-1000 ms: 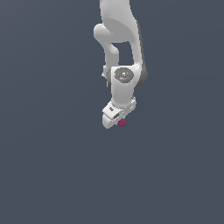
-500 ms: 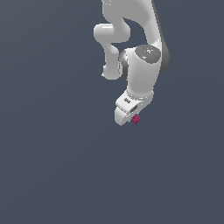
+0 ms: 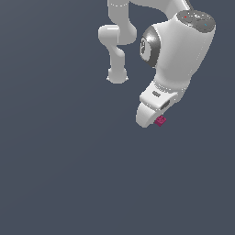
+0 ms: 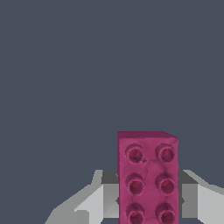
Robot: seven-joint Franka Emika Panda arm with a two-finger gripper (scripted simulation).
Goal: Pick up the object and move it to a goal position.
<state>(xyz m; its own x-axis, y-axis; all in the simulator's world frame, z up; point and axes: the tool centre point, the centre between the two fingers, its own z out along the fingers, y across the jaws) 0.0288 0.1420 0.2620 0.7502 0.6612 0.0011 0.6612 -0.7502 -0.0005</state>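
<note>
Exterior view. White, glossy, jointed robot arm [image 3: 183, 50], entering from the top edge, bulky wrist housing at the exterior view's right, slimmer pale links and a round base [image 3: 117, 75] further toward the exterior view's left. White gripper [image 3: 157, 117] at the arm's lowest end, angled down toward the exterior view's left. Tiny magenta-pink oblong block [image 3: 160, 121] tucked against the gripper's underside, only a small corner protruding beyond the white casing; touching the gripper, well apart from the base. Fingers themselves hidden behind the housing from this angle. Flat, uniform dark slate-grey surface [image 3: 59, 174] behind and below everything; contact between block and surface not determinable here.

Wrist view. Same block [image 4: 148, 177], seen close, long axis running up the image, studded face toward the lens with two columns of round studs, six visible. Grey-white finger [image 4: 89, 203] on one side and a matching one [image 4: 205, 201] on the other, darker grey pads between them and the block. Jaws closed down to the block's width, pressing its two long sides; block held between them, projecting beyond the fingertips. Plain dark slate-grey surface beyond.
</note>
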